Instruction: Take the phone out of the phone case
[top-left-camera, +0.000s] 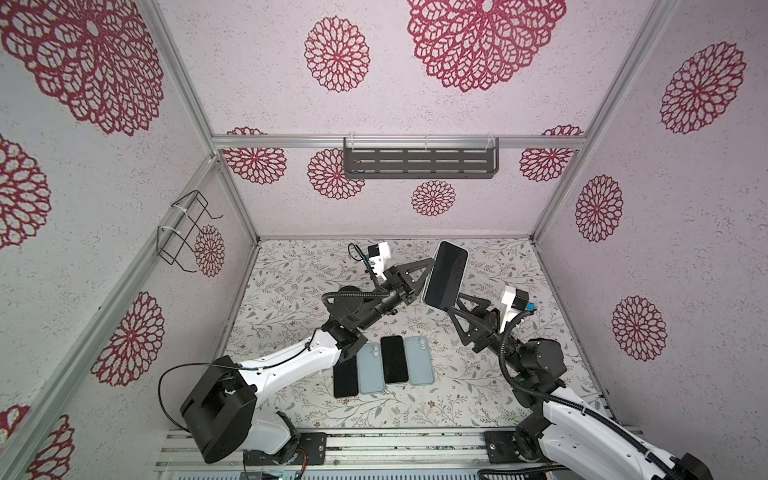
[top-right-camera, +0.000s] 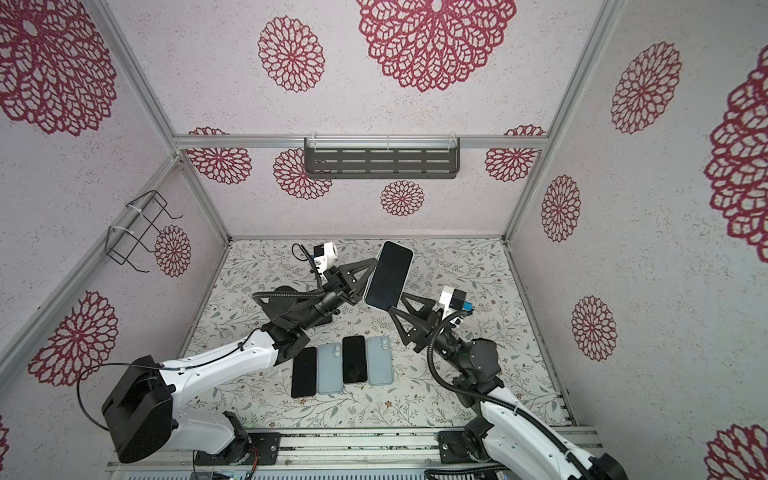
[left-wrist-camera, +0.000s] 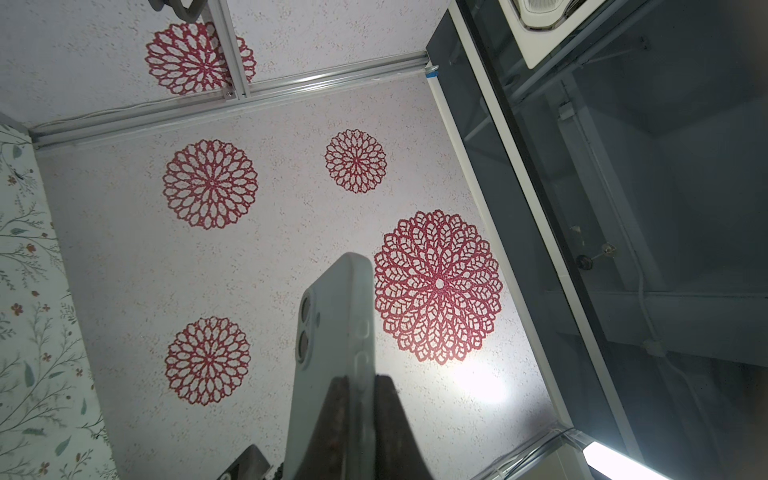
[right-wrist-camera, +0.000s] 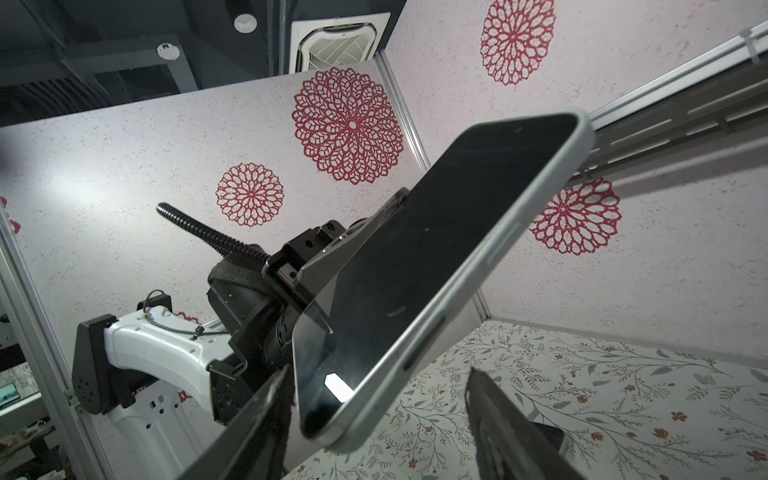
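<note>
Since the front edge of the worktop (top-left-camera: 291, 299) lies nearest me, I log it first. Four items sit in a row there: two bare dark phones (top-left-camera: 394, 360) screen up, alternating with two grey-blue cases (top-left-camera: 419, 360) backs up. Whether those are empty I cannot tell.

Beyond them, above the worktop's middle, the right end effector (top-left-camera: 455, 303) has its jaws apart, straddling the lower corner of the phone (top-left-camera: 445, 275). I see no firm grip. The phone hangs in the air, tilted, screen facing the overhead camera, seated in its phone case (left-wrist-camera: 332, 332).

Farthest, the left end effector (top-left-camera: 427, 272) is clamped on one long edge, pinching screen and case back.

Count aloft: one cased phone.

Judgement: handset rigid and fairly heavy, glass slick and breakable; case soft and pliable. I would peel at a corner lip of the case, not press the screen.
</note>
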